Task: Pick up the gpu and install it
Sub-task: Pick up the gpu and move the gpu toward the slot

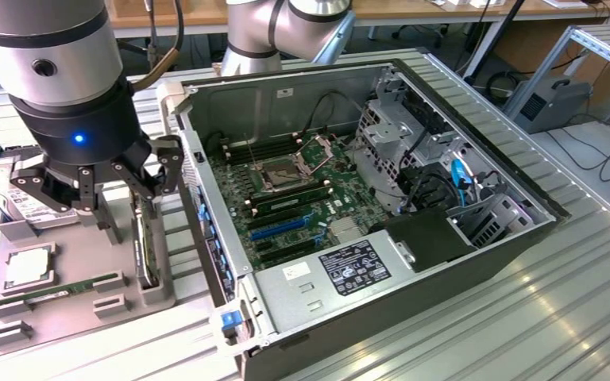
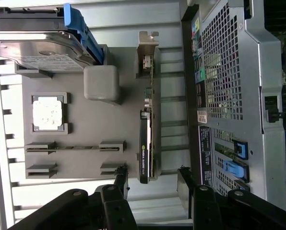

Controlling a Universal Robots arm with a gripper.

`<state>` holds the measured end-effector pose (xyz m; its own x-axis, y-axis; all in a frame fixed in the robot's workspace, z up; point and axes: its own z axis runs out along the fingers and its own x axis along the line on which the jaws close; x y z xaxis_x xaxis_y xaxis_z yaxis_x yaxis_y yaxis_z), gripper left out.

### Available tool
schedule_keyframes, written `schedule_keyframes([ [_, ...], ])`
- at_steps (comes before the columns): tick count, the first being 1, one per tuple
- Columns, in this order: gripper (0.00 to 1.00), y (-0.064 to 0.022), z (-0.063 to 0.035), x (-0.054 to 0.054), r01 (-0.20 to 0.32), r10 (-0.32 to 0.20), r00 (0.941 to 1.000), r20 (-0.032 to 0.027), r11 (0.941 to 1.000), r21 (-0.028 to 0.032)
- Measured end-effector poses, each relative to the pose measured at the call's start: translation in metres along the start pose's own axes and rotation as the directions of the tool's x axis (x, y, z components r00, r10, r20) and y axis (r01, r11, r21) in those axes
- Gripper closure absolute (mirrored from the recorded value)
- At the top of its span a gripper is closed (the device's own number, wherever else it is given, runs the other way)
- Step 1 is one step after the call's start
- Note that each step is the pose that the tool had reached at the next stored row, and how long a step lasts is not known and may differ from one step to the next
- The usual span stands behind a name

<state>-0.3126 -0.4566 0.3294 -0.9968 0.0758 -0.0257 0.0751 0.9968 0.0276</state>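
The gpu (image 2: 146,139) is a thin black card with a silver bracket at one end. It stands on edge in a slot of the grey parts holder (image 2: 85,129), right beside the open computer case (image 2: 239,96). In the exterior view the gpu (image 1: 147,248) sits at the holder's edge nearest the case. My gripper (image 1: 121,208) hangs just above it, open and holding nothing. In the wrist view the gripper (image 2: 152,184) has one black fingertip (image 2: 121,178) on each side of the line of the card's near end, not touching it.
The holder also carries a hard drive (image 1: 29,205) with a blue caddy, a CPU (image 1: 29,267) and a RAM stick (image 1: 59,290). The case lies open with its motherboard (image 1: 283,194) and blue slots (image 1: 279,230) exposed. The case wall (image 1: 194,198) stands close to the gpu.
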Motion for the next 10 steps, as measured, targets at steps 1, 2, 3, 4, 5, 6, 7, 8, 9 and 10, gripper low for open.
schedule_keyframes([
  [1, 0.46, 0.0000, 0.0004, 0.0000, 0.000, 0.000, 1.0000, 0.0000, 1.0000, 0.0000],
  [2, 0.46, 0.0000, 0.0008, 0.0000, 0.000, 0.000, 1.0000, 0.0000, 1.0000, 0.0000],
  [3, 0.46, 0.0000, 0.0010, 0.0000, 0.000, 0.000, 1.0000, 0.0000, 1.0000, 0.0000],
  [4, 0.46, 0.0000, 0.0011, 0.0000, 0.000, 0.000, 1.0000, 0.0000, 1.0000, 0.0000],
  [5, 0.46, 0.0000, 0.0014, 0.0000, 0.000, 0.000, 1.0000, 0.0000, 1.0000, 0.0000],
  [6, 0.46, -0.0001, 0.0017, 0.0000, 0.000, 0.000, 1.0000, 0.0001, 1.0000, -0.0001],
  [7, 0.46, -0.0001, 0.0020, 0.0000, 0.000, 0.000, 1.0000, 0.0000, 1.0000, 0.0000],
  [8, 0.46, -0.0001, 0.0022, 0.0001, 0.000, 0.000, 1.0000, 0.0000, 1.0000, 0.0000],
  [9, 0.46, -0.0001, 0.0024, 0.0001, 0.000, 0.000, 1.0000, -0.0001, 1.0000, 0.0000],
  [10, 0.46, -0.0001, 0.0027, 0.0001, 0.000, 0.000, 1.0000, 0.0000, 1.0000, 0.0000],
])
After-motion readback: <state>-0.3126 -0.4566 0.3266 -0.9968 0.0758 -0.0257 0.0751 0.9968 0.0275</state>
